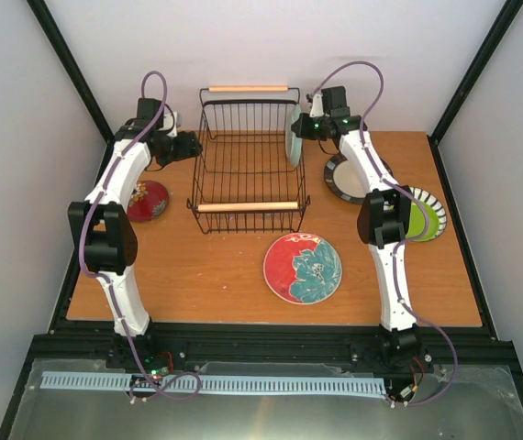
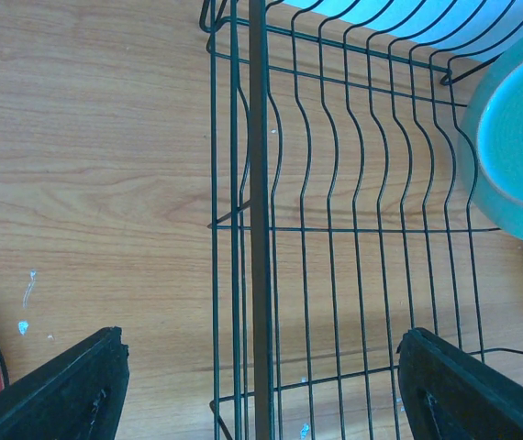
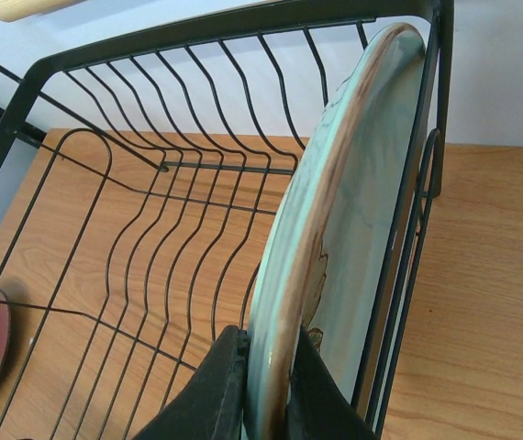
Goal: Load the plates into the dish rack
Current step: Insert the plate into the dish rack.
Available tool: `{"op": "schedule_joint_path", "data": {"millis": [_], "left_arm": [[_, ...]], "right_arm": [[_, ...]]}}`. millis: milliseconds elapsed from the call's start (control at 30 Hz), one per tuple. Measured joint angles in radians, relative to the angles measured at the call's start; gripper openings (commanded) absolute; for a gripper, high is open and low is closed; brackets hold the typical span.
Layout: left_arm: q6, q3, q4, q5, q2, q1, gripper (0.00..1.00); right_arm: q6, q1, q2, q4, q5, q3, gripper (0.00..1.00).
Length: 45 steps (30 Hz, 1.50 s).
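Note:
The black wire dish rack (image 1: 248, 207) stands at the back middle of the table. A mint green plate (image 1: 293, 135) stands on edge inside it, against its right wall. My right gripper (image 1: 309, 124) is shut on that plate's rim; in the right wrist view the fingers (image 3: 220, 385) pinch the mint plate (image 3: 335, 211) from both sides. My left gripper (image 1: 188, 147) hangs open over the rack's left wall (image 2: 260, 183), with nothing between its fingers (image 2: 78, 385). The mint plate (image 2: 518, 137) shows at the upper right of the left wrist view.
A red plate with a teal flower (image 1: 303, 267) lies in front of the rack. A small dark red floral plate (image 1: 147, 200) lies left of it, under the left arm. A black-rimmed cream plate (image 1: 346, 179) and a lime green striped-rim plate (image 1: 425, 215) lie to the right.

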<state>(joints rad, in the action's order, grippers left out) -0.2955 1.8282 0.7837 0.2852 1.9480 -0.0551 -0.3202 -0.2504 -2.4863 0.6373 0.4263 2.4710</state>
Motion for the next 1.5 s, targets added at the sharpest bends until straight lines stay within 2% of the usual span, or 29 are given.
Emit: {"op": "schedule_joint_path", "data": {"millis": [867, 1500], "left_arm": [[0.0, 0.0, 0.002, 0.016, 0.0, 0.0, 0.81], [0.0, 0.0, 0.002, 0.027, 0.0, 0.002, 0.81]], "right_arm": [[0.031, -0.006, -0.018, -0.03, -0.007, 0.0, 0.23], [0.047, -0.006, -0.016, -0.039, -0.023, 0.0, 0.31]]}}
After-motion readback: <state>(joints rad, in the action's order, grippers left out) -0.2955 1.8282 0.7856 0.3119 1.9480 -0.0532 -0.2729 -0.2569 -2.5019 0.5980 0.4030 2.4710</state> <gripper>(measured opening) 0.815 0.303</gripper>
